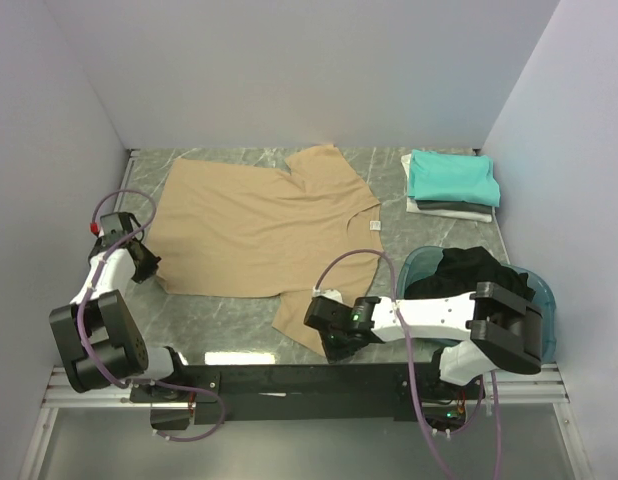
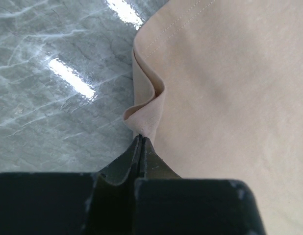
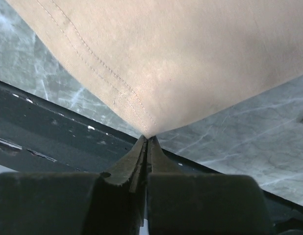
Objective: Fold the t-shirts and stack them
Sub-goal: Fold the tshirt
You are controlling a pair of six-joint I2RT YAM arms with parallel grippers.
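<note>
At bench (image 1: 229, 320) centre, tan t-shirt (image 1: 259, 225) lies flat, long axis 9–3; left pincer (image 2: 140, 138) clamps its 8 o'clock hem corner, right pincer (image 3: 147, 138) clamps the 6 o'clock sleeve; cloth extends toward 12.

tan t-shirt (image 2: 230, 88) matt soft cloth, stitched hem; table (image 2: 53, 73) glossy marbled grey.

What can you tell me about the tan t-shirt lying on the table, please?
The tan t-shirt is soft, matte cloth with double-stitched hems. It is spread mostly flat on the marbled table, with its neck and small white label toward the right and its hem toward the left. One sleeve points to the far side, the other to the near edge. The left gripper is shut on a puckered hem corner; the right gripper is shut on the near sleeve's corner.
</note>
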